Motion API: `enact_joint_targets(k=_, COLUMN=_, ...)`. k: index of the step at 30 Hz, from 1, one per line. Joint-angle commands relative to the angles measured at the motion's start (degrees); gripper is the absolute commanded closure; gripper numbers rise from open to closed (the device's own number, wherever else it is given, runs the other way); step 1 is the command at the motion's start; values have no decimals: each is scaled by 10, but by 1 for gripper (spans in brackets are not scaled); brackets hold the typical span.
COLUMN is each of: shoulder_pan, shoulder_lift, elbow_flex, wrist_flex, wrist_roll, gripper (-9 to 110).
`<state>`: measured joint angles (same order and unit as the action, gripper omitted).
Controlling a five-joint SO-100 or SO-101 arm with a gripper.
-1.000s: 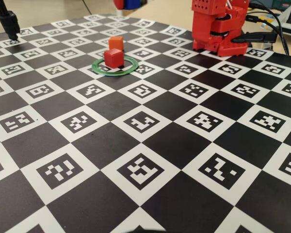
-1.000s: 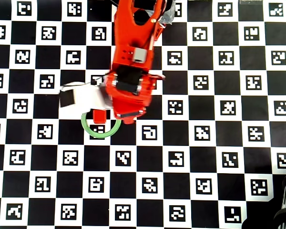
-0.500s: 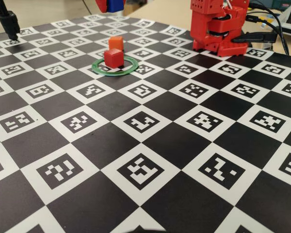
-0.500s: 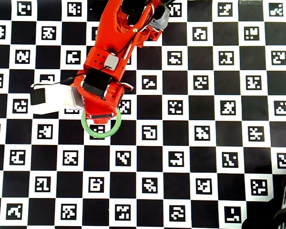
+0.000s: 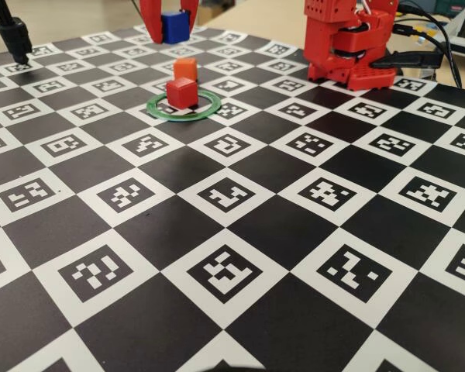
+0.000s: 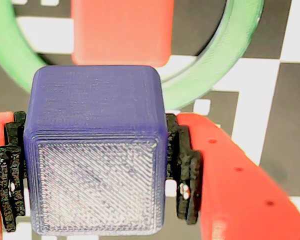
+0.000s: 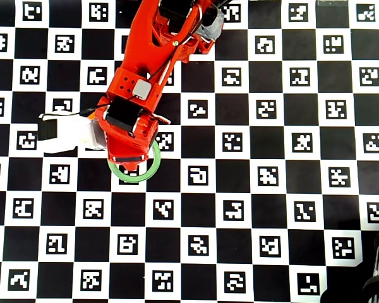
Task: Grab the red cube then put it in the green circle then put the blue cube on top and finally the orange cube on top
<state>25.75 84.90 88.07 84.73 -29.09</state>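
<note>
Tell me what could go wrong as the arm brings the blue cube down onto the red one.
The gripper holds the blue cube high above the board, so an early release could bounce it away. The red cube sits toward the back of the green circle, not centred, so a drop aimed at the ring's middle might tip off. The orange cube stands close behind and could get knocked.

In the fixed view the red cube (image 5: 181, 92) sits on the counter (image 5: 240, 256) inside the green circle (image 5: 184, 105). The orange cube (image 5: 185, 68) stands just behind the circle, outside it. The blue cube (image 5: 173, 25) hangs above and behind them, between the fingers of the end effector (image 5: 170, 19). The arm's base (image 5: 349, 43) stands to the right.
</note>
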Motion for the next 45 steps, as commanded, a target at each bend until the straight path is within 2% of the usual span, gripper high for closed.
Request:
enact_joint_targets(k=1, shoulder_pan=7, shoulder_lift=45, elbow_flex=11, wrist_flex=-25, wrist_roll=4, gripper=104)
enact_joint_targets(k=20, shoulder_pan=18, shoulder_lift=45, elbow_flex=112, wrist_flex=-126, wrist_roll=4, gripper=104)
enact_joint_targets(k=45, shoulder_pan=2, shoulder_lift=40, elbow_flex=142, wrist_flex=-156, wrist_roll=28, gripper=104)
